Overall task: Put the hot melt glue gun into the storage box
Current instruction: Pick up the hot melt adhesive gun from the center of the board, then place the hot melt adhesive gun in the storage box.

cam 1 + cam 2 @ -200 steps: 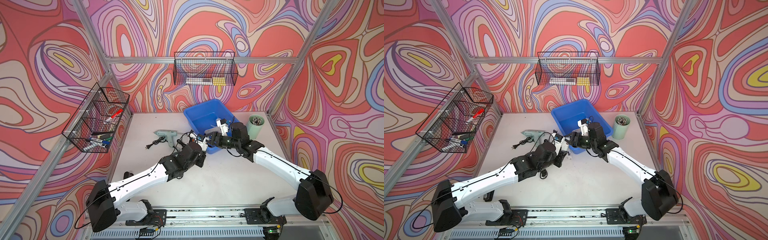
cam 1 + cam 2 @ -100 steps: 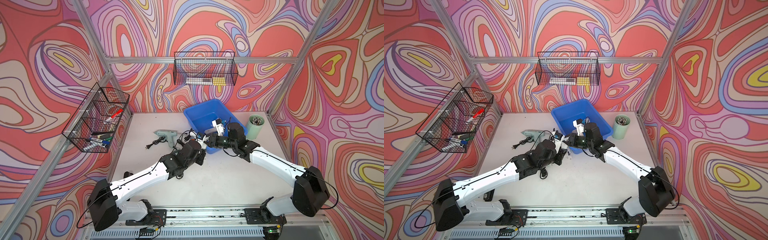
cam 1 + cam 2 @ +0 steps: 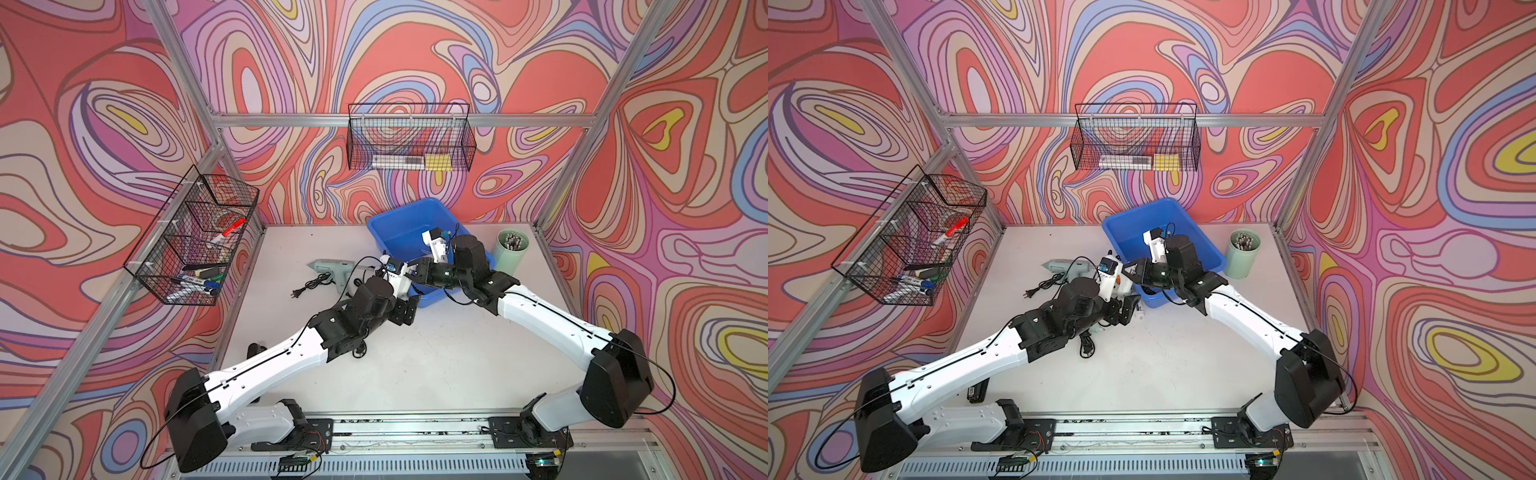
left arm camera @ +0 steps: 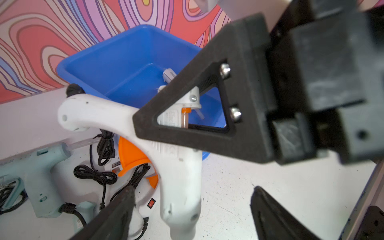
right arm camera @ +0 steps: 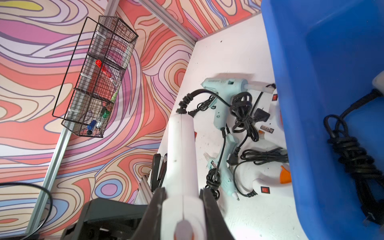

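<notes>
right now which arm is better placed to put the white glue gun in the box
Right: the right end effector grips the white glue gun beside the storage box; the left end effector is open.

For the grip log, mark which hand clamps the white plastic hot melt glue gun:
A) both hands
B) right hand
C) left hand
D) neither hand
B: the right hand is shut on the white plastic hot melt glue gun; the left hand stands open around it.
</notes>
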`<action>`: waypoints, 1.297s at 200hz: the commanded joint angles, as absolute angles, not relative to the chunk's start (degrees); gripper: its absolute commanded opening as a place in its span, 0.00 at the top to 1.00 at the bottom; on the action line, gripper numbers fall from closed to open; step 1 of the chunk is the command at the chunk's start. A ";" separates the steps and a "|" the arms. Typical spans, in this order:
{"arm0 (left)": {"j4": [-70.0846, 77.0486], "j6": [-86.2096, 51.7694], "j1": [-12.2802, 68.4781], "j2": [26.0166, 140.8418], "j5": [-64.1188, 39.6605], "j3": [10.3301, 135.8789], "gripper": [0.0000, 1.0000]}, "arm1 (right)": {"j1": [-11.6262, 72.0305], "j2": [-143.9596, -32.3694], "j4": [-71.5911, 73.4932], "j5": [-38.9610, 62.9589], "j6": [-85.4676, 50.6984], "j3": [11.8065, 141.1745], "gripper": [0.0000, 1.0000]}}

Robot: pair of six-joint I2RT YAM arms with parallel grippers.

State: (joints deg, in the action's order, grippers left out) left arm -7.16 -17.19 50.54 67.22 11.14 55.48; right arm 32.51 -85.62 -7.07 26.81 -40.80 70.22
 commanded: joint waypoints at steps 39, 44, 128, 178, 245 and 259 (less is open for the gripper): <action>-3.72 -21.68 50.44 51.74 21.20 44.75 0.01 | 32.70 -86.71 -16.75 15.72 -30.14 85.66 1.00; -4.05 -22.33 50.45 50.68 22.45 43.94 0.01 | 32.61 -86.91 -17.15 14.63 -29.50 86.74 1.00; -13.97 -30.71 50.34 47.83 35.12 41.95 0.01 | 27.63 -97.08 -14.38 7.46 -29.34 96.30 1.00; -21.20 -35.09 50.33 53.54 37.54 44.41 0.01 | 23.59 -105.92 -11.04 7.16 -32.84 95.09 1.00; -22.58 -37.00 50.20 55.97 38.71 44.41 0.01 | 19.49 -118.06 -0.97 15.03 -39.66 94.60 1.00; -22.92 -37.56 50.19 56.24 39.17 44.46 0.01 | 18.52 -119.58 0.20 15.64 -41.63 94.01 1.00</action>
